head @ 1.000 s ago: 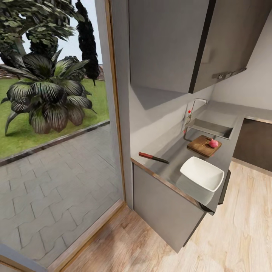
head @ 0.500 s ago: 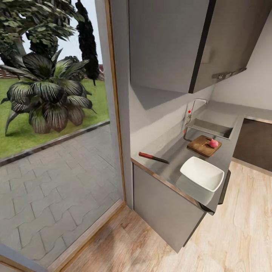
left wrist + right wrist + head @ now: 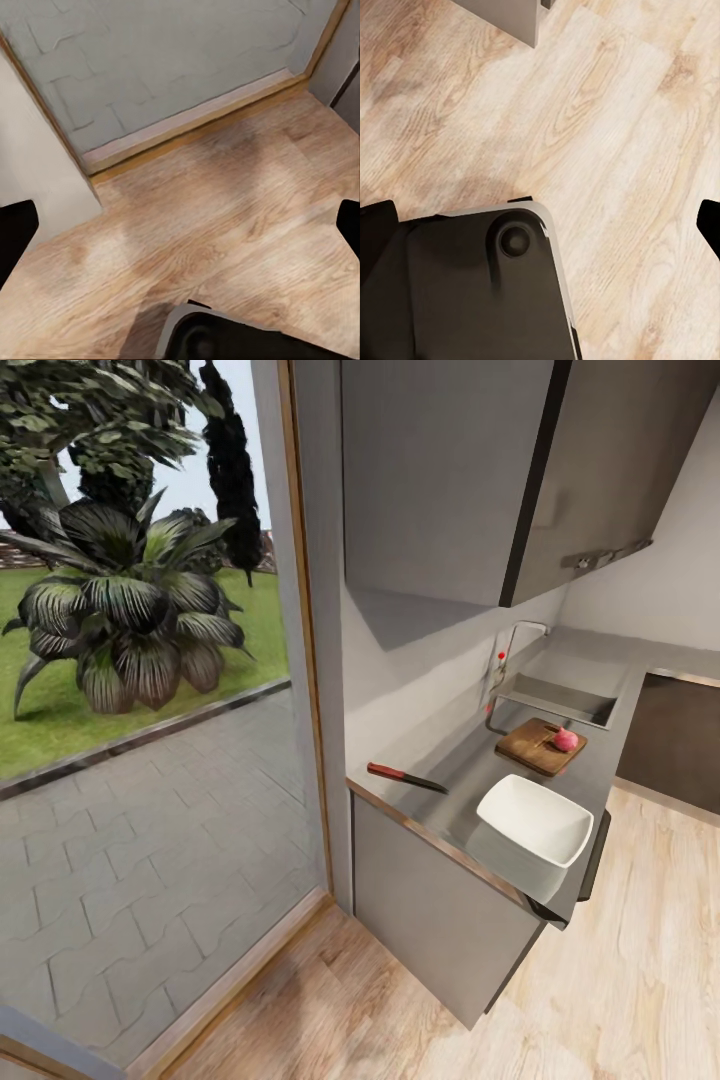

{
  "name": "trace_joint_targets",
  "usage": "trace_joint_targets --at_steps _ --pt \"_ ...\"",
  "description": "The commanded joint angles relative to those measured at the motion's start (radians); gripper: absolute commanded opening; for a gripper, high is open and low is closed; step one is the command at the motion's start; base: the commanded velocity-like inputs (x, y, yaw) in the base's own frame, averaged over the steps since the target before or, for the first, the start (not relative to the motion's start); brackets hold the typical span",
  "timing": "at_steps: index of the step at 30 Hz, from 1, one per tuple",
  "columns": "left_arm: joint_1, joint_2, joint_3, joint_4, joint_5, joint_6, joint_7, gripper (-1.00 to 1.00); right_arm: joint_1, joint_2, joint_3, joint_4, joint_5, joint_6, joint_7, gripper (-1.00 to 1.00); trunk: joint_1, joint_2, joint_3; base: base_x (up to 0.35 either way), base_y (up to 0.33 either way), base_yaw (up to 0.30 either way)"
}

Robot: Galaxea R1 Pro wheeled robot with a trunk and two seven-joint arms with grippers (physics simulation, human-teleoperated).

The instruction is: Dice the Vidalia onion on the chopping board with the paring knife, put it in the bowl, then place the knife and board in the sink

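Across the bench (image 3: 455,785) in the head view, nothing has shifted over the last second: the view and every object match the earlier pictures, so the robot appears to be standing idle, well apart from its work. The Vidalia onion (image 3: 565,739), a small pinkish-red ball, sits on the chopping board (image 3: 538,746), near the corner closest to the sink (image 3: 560,702). That suggests the first step, getting it out of the basin, is done and dicing comes next. The paring knife (image 3: 405,777) lies flat on the bench beside the wall, well apart from the board, with the white bowl (image 3: 535,822) toward the bench's front edge. The tap (image 3: 508,645) with its red dot stands at the wall by the sink.

Both wrist views look down at the wooden floor (image 3: 225,225). Each shows dark fingertips at the opposite edges of its picture, so the left end effector (image 3: 180,229) and the right end effector (image 3: 544,225) both stand spread wide with nothing between the fingers. Part of the robot's dark base (image 3: 472,292) lies below the right one.

With no change to report, my judgement is that the next move is to drive closer and reach for the knife.
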Motion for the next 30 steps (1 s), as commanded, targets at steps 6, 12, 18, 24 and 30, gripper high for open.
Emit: trace_joint_targets --at_steps 6,12,18,24,30 --pt "0.021 -0.031 0.194 -0.037 -0.155 0.017 -0.024 1.0 0.001 0.0 0.005 -0.002 -0.004 -0.001 -0.003 1.0 0.001 -0.002 -0.002 0.0 0.0 0.0" --pt "0.023 -0.032 0.32 -0.06 -0.272 -0.007 -0.045 1.0 0.001 0.0 0.005 -0.002 -0.004 -0.001 -0.003 1.0 0.001 -0.002 -0.002 0.0 0.0 0.0" --pt "0.023 0.011 0.34 0.014 -0.285 0.01 -0.043 1.0 0.001 0.0 0.005 -0.001 -0.005 -0.001 -0.003 1.0 0.001 -0.002 -0.002 0.0 0.0 0.0" --pt "0.023 -0.026 0.335 -0.103 -0.285 0.089 -0.037 1.0 0.001 0.0 0.005 -0.001 -0.004 -0.001 -0.003 1.0 0.001 -0.002 -0.002 0.0 0.0 0.0" --pt "0.041 -0.069 0.325 -0.37 -0.288 0.275 -0.038 1.0 0.001 0.0 0.005 0.0 -0.004 -0.001 -0.003 1.0 0.001 -0.002 -0.002 0.0 0.0 0.0"
